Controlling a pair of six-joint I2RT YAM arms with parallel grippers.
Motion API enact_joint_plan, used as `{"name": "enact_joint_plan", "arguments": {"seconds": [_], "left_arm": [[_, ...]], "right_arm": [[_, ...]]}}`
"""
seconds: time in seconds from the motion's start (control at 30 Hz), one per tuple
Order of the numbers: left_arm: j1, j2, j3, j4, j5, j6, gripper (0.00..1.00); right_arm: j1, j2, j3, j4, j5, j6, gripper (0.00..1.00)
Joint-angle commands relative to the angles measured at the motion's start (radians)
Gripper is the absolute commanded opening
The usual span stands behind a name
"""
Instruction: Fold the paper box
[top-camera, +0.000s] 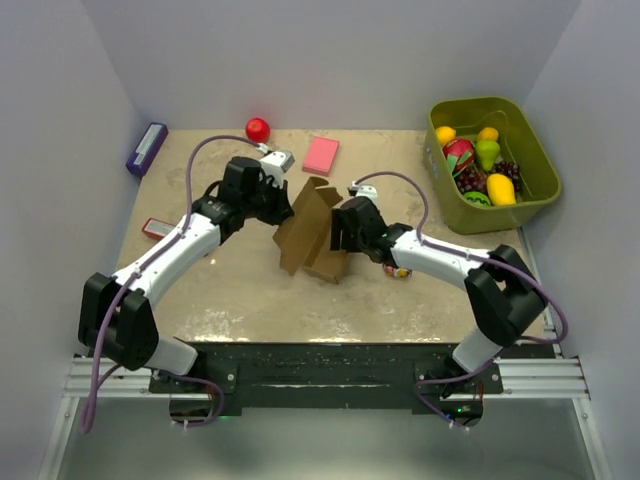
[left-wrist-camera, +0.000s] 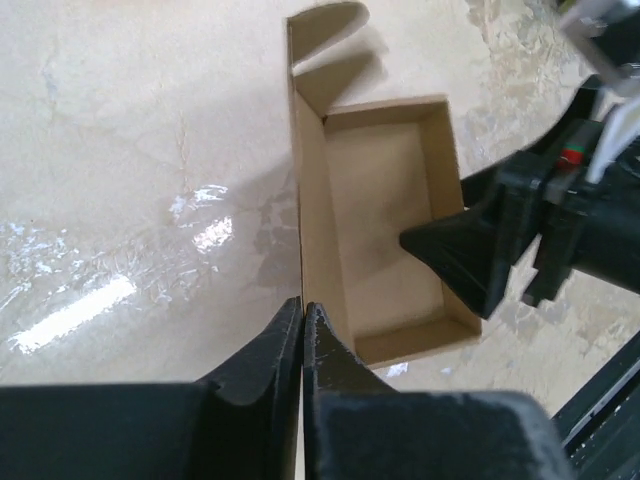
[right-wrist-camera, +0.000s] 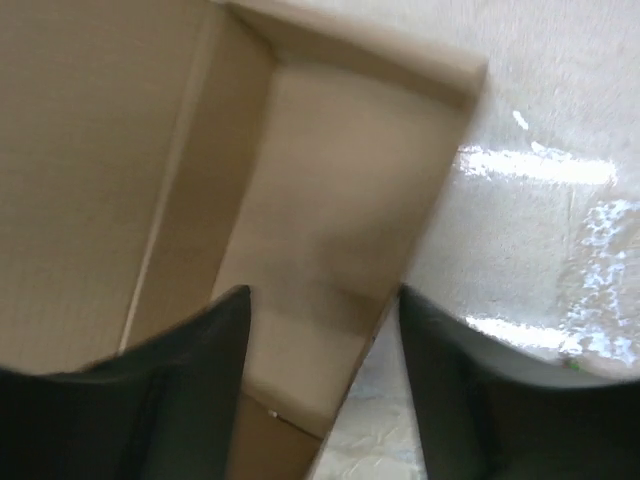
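Observation:
The paper box (top-camera: 312, 232) is plain brown cardboard, half formed, with an open tray and a raised lid flap, at the table's middle. My left gripper (top-camera: 284, 206) is shut on the thin edge of the box's tall left wall; in the left wrist view its fingertips (left-wrist-camera: 302, 308) pinch that edge, with the open tray (left-wrist-camera: 385, 215) beyond. My right gripper (top-camera: 340, 232) is open and straddles the box's right wall. In the right wrist view (right-wrist-camera: 322, 325) one finger (right-wrist-camera: 200, 360) is inside the tray and the other is outside over the table.
A pink flat block (top-camera: 321, 154) and a red ball (top-camera: 258, 128) lie at the back. A green bin (top-camera: 535, 160) of toy fruit stands at the back right. A purple object (top-camera: 146, 148) and a small red-white item (top-camera: 158, 228) lie at the left.

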Motion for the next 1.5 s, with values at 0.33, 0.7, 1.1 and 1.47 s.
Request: {"name": "enact_joint_plan", "arguments": {"seconds": [0.33, 0.7, 1.1, 1.47], "left_arm": [[-0.008, 0.003, 0.188, -0.270, -0.081, 0.314, 0.00], [0.114, -0.057, 0.054, -0.170, -0.006, 0.275, 0.00], [0.153, -0.074, 0.037, -0.146, -0.008, 0.245, 0.00], [0.159, -0.083, 0.036, -0.144, -0.024, 0.245, 0.00]], "right_arm": [[-0.175, -0.244, -0.079, -0.313, 0.003, -0.177, 0.88], [-0.193, -0.111, 0.002, -0.426, 0.047, -0.298, 0.89], [-0.193, 0.024, 0.070, -0.490, -0.003, -0.354, 0.83], [-0.195, 0.030, 0.050, -0.535, -0.037, -0.346, 0.67]]}}
